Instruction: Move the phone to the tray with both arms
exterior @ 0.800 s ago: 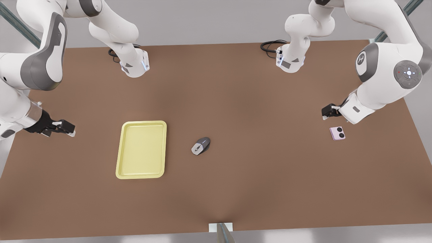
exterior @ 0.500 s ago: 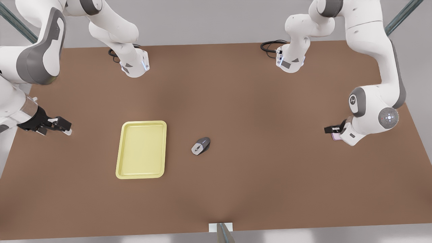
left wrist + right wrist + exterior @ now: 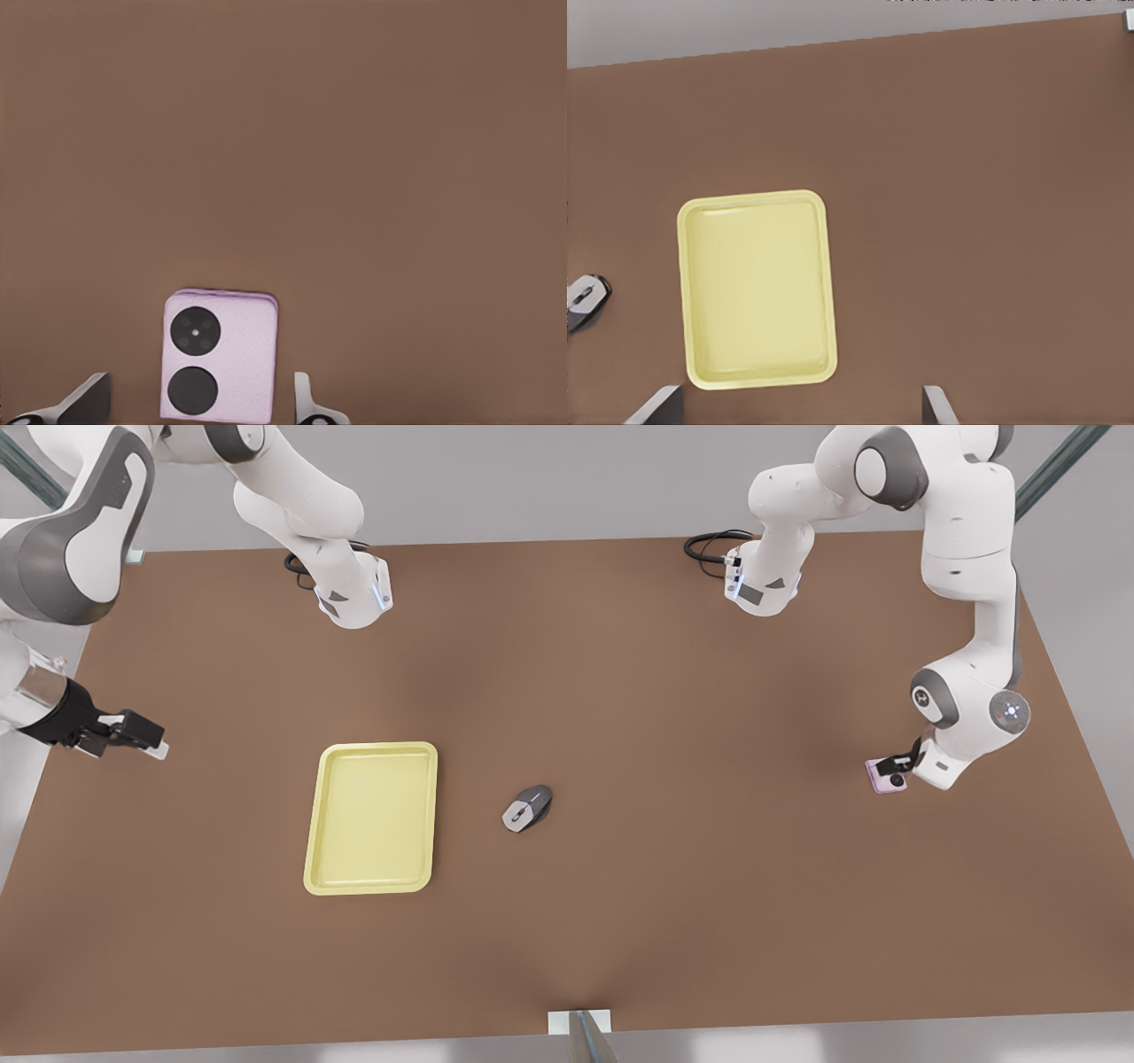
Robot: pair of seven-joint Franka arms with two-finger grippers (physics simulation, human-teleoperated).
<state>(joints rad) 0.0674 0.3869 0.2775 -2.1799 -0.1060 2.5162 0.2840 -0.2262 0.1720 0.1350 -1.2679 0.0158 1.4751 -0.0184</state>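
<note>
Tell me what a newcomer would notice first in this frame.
The left gripper sits low at the pink phone on the front view's right, its open jaws either side of it. The pale yellow tray lies far across the brown table, a grey mouse between them, while the right gripper waits open beyond the tray.

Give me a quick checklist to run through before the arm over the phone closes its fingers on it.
1. Left gripper straddles the phone: ok, a finger on each side.
2. Fingers open, with gaps to the phone's edges: ok.
3. Phone flat on the table: ok.
4. Fingers low enough to grip: cannot tell.
5. Tray free to receive it: ok; the mouse lies beside it, apart.
6. Right gripper waits open at the front view's left: ok.
</note>
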